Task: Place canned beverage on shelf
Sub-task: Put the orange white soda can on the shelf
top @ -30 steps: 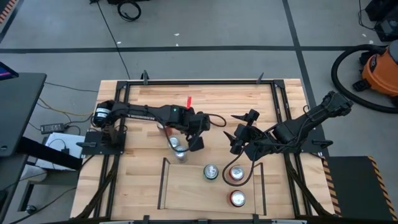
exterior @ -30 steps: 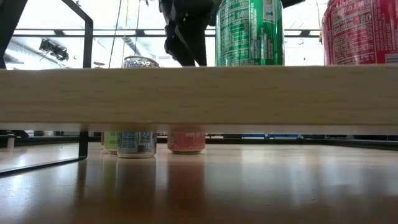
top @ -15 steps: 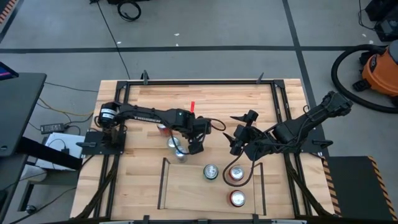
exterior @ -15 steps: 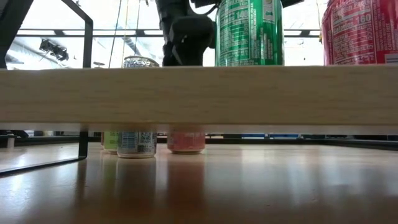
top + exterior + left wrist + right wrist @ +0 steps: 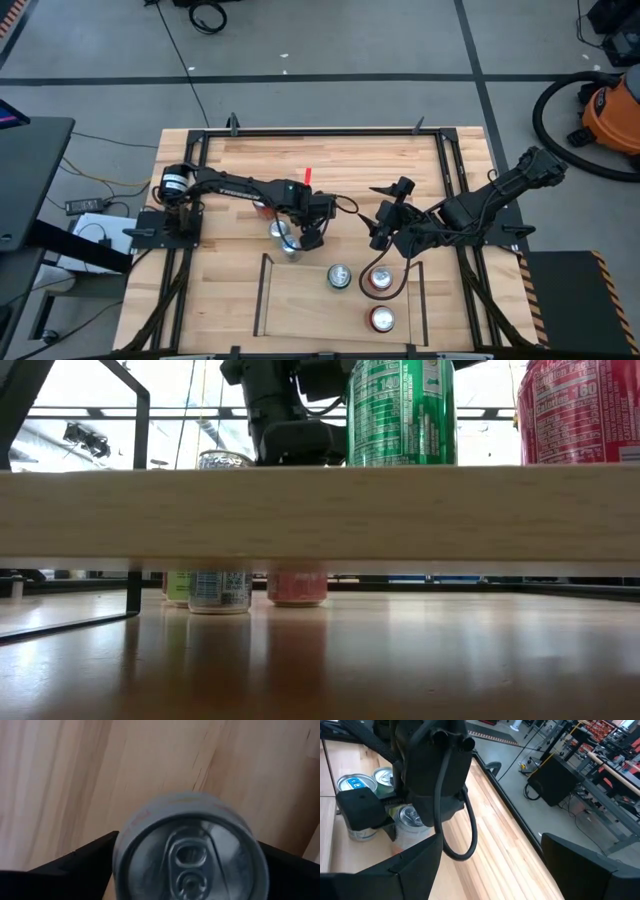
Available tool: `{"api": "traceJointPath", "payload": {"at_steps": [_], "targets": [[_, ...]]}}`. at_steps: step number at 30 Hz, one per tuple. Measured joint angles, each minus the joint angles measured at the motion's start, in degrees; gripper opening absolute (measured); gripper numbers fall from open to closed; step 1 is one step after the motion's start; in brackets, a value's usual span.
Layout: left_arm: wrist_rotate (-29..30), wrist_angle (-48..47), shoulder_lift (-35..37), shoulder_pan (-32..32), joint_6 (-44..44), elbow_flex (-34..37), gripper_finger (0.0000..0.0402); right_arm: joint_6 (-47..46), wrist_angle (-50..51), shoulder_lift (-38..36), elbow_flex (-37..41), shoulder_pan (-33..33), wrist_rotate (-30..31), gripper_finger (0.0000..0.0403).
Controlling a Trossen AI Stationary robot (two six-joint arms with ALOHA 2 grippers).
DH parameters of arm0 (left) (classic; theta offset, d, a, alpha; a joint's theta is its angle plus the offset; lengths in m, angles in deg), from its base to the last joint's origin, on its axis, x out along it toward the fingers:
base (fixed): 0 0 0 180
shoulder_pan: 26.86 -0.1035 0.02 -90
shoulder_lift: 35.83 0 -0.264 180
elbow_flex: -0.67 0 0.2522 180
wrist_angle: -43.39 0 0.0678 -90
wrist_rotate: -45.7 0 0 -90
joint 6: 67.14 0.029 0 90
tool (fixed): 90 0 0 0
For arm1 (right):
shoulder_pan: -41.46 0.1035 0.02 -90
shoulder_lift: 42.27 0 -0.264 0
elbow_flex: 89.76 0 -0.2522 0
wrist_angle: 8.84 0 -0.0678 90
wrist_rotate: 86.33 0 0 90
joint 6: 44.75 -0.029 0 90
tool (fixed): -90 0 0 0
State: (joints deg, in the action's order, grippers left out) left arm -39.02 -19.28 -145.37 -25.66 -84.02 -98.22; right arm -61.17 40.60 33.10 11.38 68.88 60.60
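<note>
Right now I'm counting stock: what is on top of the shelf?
Three cans stand on the shelf: a green can and two red cans. Nothing there looks hidden from above.

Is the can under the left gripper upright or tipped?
Upright. The can shows its lid and pull tab square to the left wrist camera, between the left gripper fingers, standing on the tabletop.

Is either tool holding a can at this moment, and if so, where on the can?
The left tool straddles a can with a finger on each side of its upper body; a closed grip cannot be confirmed. The right tool holds nothing.
</note>
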Motion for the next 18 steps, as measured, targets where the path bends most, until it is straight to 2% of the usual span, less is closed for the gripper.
{"api": "traceJointPath", "payload": {"at_steps": [8, 14, 18], "targets": [[-0.07, 0.40, -0.10, -0.12, 1.00, 0.18, 0.0299, 0.00, 0.00, 0.00, 0.00, 0.13, -0.02, 0.0349], [0.05, -0.33, 0.28, 0.26, 1.68, 0.12, 0.0295, 0.02, 0.00, 0.00, 0.00, 0.17, -0.02, 0.0349], [0.01, -4.56, 1.74, 0.53, 2.13, -3.13, 0.0295, -0.03, 0.06, 0.00, 0.00, 0.17, -0.02, 0.0349]]}}
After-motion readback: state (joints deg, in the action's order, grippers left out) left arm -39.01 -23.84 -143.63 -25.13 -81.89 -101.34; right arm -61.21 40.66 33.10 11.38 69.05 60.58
